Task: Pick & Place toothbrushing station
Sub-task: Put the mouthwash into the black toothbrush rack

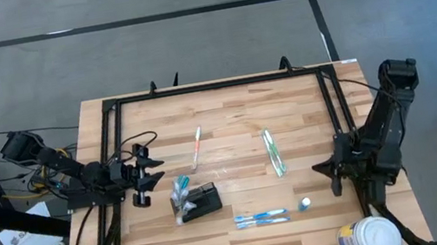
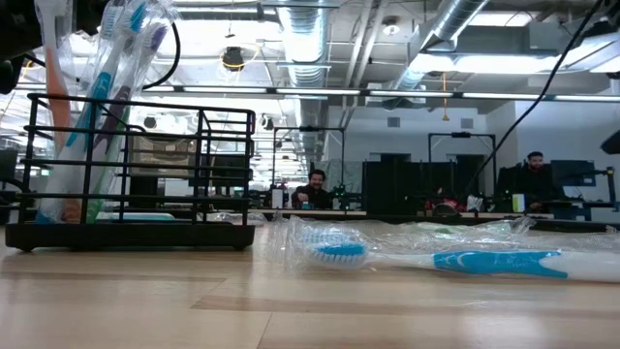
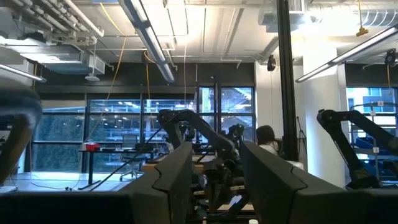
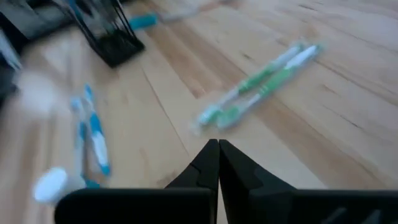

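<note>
No lettering can be read anywhere. The white tub [image 1: 369, 238] at the worktop's [image 1: 226, 112] near right corner carries blue-yellow print, too small to make out.

We see pale wood-plank table [image 1: 226, 112], smooth, faint sheen. Toothbrushing station [image 2: 131, 165], left of frame: thin black wire, matt. Blue toothbrush [image 2: 436, 260]: glossy plastic in crinkled clear wrap.
</note>
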Available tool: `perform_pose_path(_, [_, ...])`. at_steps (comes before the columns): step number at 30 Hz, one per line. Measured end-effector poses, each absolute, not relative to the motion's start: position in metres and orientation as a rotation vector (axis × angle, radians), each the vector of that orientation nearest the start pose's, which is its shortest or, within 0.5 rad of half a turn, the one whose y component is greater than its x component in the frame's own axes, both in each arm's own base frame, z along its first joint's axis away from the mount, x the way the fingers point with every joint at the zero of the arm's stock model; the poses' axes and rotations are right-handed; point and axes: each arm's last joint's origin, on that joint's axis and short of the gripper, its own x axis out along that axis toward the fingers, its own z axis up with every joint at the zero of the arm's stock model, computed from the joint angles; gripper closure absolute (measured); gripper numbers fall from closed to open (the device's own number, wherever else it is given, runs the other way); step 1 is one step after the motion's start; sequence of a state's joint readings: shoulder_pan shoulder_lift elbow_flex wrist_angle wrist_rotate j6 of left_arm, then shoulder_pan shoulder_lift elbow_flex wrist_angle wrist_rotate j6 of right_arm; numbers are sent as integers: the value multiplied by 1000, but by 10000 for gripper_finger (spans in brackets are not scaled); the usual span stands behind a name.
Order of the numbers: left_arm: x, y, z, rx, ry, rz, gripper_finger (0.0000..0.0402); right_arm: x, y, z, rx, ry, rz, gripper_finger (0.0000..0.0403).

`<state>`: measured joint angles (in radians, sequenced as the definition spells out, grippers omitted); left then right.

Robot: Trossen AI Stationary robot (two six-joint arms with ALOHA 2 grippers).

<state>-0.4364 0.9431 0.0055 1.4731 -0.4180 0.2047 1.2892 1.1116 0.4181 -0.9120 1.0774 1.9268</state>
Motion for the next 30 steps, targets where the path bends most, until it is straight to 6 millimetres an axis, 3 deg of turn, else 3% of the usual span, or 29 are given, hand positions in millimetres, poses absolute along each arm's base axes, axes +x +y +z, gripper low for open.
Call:
perform_pose_path(6, [132,-45,203,-15,-486,57,270,59,104,144,403,277,-265,403])
perform_pose_path(13, [133,-44,203,-13,-486,61,270,58,99,159,373,202,-200,403])
perform_pose_path(19, [133,-44,203,-13,-485,61,270,63,96,169,236,119,-244,403])
perform_pose_path(25, [134,-41,203,-7,-486,87,270,73,91,152,290,134,-308,403])
perform_pose_path(30, [135,-38,203,-1,-486,109,270,89,96,148,318,129,-189,403])
